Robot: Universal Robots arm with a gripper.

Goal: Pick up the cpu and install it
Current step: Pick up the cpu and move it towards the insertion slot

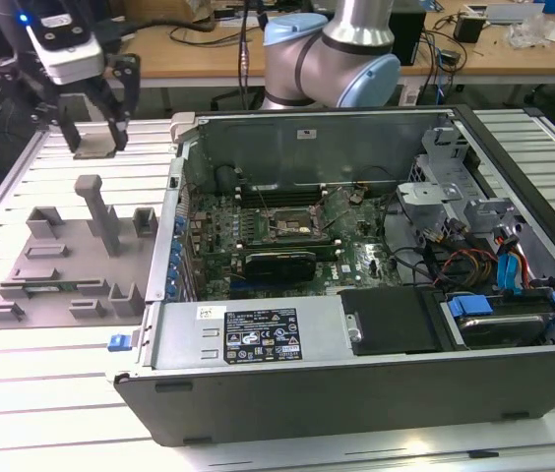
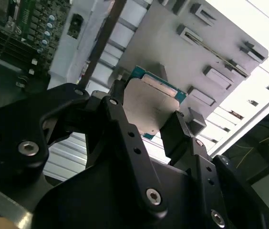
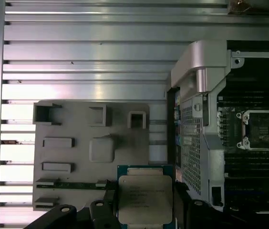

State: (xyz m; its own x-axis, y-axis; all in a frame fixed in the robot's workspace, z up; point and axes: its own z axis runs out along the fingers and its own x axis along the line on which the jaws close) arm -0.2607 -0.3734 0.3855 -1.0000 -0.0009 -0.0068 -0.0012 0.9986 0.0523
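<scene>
- The cpu (image 3: 145, 198) is clamped in the tool (image 2: 146, 112), held above the grey fixture plate (image 3: 77, 155).
- Pick-up is done; the motherboard socket (image 3: 261, 129) beyond that plate seems unfilled.

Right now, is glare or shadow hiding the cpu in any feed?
First wrist view: the cpu is evenly lit, while the table throws bright bands. Second wrist view: the table past the grey fixture is washed out white and the hand is dark, yet the cpu between reads fine. Exterior view: no glare on the hand; the computer case is dimmer inside.
</scene>
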